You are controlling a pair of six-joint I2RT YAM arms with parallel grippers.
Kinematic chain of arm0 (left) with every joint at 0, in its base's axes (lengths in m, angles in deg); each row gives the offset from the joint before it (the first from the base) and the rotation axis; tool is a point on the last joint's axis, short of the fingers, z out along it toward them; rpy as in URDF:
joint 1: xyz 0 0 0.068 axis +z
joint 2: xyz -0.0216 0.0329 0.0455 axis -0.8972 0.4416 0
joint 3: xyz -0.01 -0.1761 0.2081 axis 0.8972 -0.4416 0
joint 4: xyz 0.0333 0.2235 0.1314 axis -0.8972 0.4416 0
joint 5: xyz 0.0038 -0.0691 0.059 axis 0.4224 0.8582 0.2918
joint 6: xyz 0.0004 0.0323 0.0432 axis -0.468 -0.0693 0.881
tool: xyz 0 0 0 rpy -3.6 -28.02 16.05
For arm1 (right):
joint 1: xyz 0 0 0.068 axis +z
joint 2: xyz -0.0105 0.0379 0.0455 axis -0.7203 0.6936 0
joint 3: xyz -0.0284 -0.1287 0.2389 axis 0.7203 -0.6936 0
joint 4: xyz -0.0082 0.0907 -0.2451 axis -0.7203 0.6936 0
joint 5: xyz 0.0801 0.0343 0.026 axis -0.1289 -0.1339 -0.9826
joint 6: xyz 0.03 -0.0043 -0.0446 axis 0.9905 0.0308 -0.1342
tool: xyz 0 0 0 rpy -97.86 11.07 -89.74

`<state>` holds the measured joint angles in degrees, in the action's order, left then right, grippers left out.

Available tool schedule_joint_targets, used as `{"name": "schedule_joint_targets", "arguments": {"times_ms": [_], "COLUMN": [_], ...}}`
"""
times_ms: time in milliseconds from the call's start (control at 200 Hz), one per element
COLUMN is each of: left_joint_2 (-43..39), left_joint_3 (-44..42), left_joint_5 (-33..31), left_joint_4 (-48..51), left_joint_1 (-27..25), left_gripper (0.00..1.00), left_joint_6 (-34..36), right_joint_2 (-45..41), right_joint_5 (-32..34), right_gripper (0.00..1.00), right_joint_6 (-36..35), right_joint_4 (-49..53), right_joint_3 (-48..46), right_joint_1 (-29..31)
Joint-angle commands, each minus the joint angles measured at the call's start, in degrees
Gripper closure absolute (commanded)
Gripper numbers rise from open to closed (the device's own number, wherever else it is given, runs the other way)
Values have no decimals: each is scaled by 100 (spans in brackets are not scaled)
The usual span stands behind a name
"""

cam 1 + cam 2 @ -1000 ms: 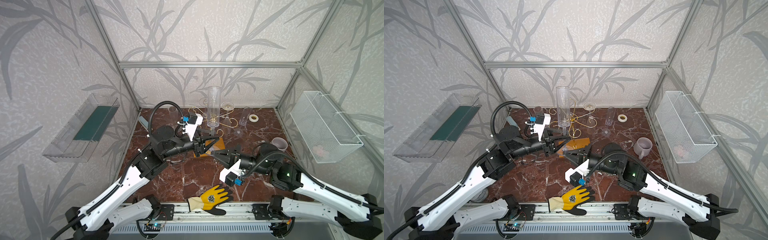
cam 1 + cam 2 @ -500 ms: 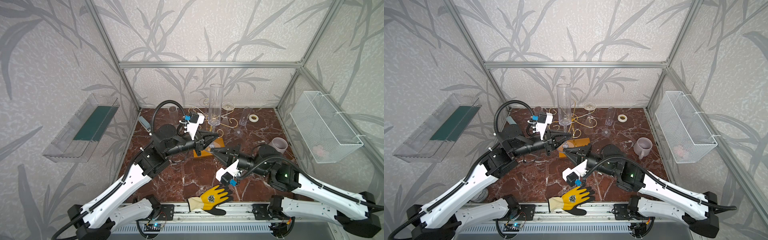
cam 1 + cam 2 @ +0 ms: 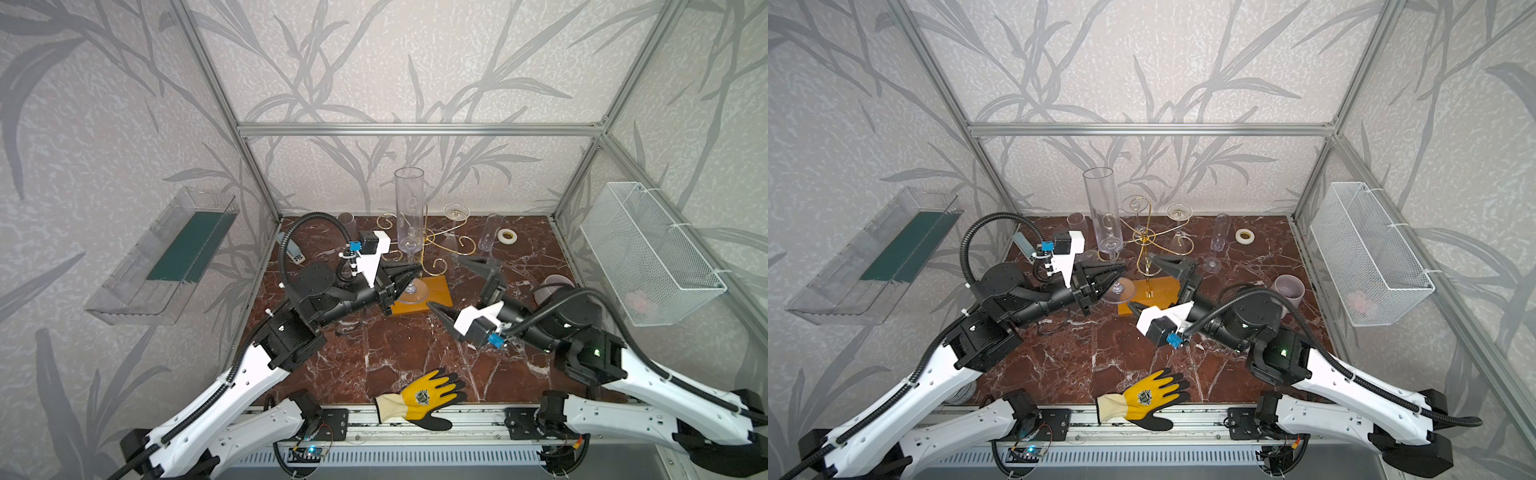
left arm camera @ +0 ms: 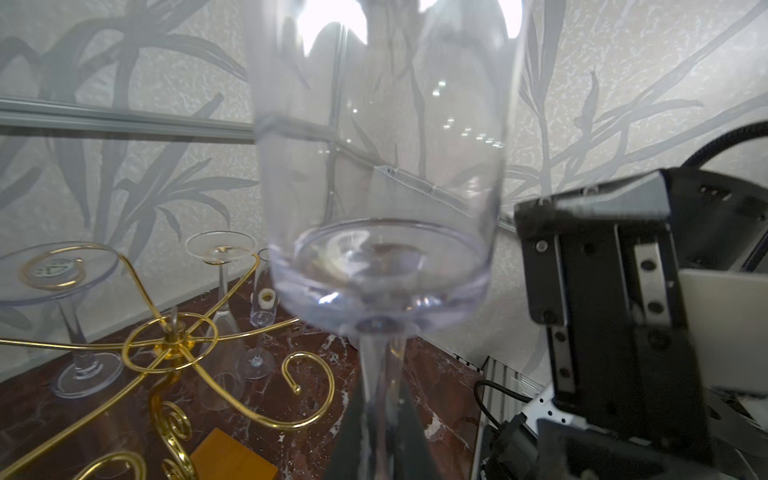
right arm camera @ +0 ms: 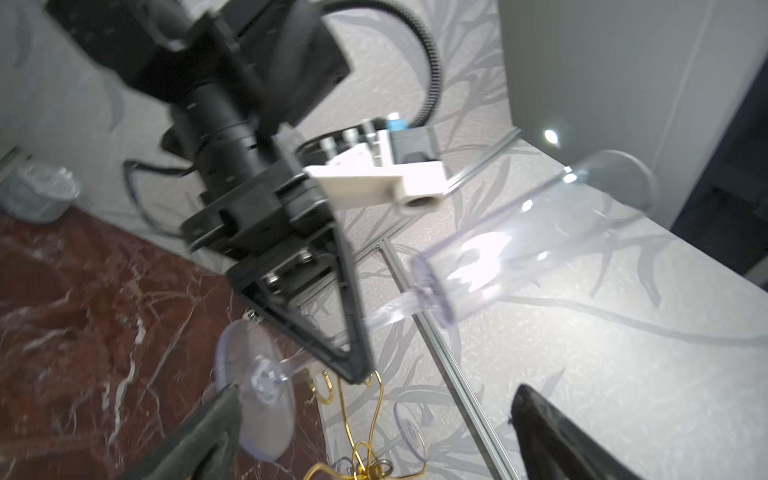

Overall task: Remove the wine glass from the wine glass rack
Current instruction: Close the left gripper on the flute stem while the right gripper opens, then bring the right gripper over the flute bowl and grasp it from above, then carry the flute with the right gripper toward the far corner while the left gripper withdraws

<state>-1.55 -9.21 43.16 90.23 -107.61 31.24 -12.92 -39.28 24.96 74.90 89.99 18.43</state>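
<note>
**Glass gripped, now clear the rack**

Just over the base of the rack (image 3: 430, 249) the glass (image 3: 409, 208) stands upright, my left gripper (image 3: 409, 277) clamped on its stem. I should draw it back level, away from the curled arms. My right gripper (image 3: 444, 282) gapes empty beside the base, likely in my way. A second glass (image 3: 456, 212) hangs behind. The glove (image 3: 424, 397), mug (image 3: 555, 284) and tape (image 3: 507, 236) lie apart.

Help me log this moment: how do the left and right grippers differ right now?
The left gripper is shut; the right gripper stands wide open. The left gripper holds the wine glass upright by its stem; the right gripper holds nothing. Both have black fingers and sit near the wine glass rack.
</note>
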Motion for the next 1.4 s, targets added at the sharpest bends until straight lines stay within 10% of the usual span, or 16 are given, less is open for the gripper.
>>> {"name": "schedule_joint_targets", "arguments": {"times_ms": [0, 435, 760, 1394], "left_joint_2": [-151, -279, -158, 53], "left_joint_3": [38, -39, -53, 5], "left_joint_5": [-556, -984, -1084, -1552], "left_joint_4": [16, 284, 325, 493], "left_joint_1": [5, -74, -240, -715], "left_gripper": [100, 100, 100, 100], "left_joint_6": [856, 1836, 2070, 2553], "right_joint_2": [270, 1417, 1882, 2098], "right_joint_5": [940, -199, -1341, -2029], "right_gripper": [1, 0, 15, 50], "right_joint_6": [2187, 3942, 5418, 6136], "right_joint_4": [248, 993, 807, 626], "right_joint_3": [938, 2551, 2840, 2799], "right_joint_1": [35, -173, -1021, -1448]}}
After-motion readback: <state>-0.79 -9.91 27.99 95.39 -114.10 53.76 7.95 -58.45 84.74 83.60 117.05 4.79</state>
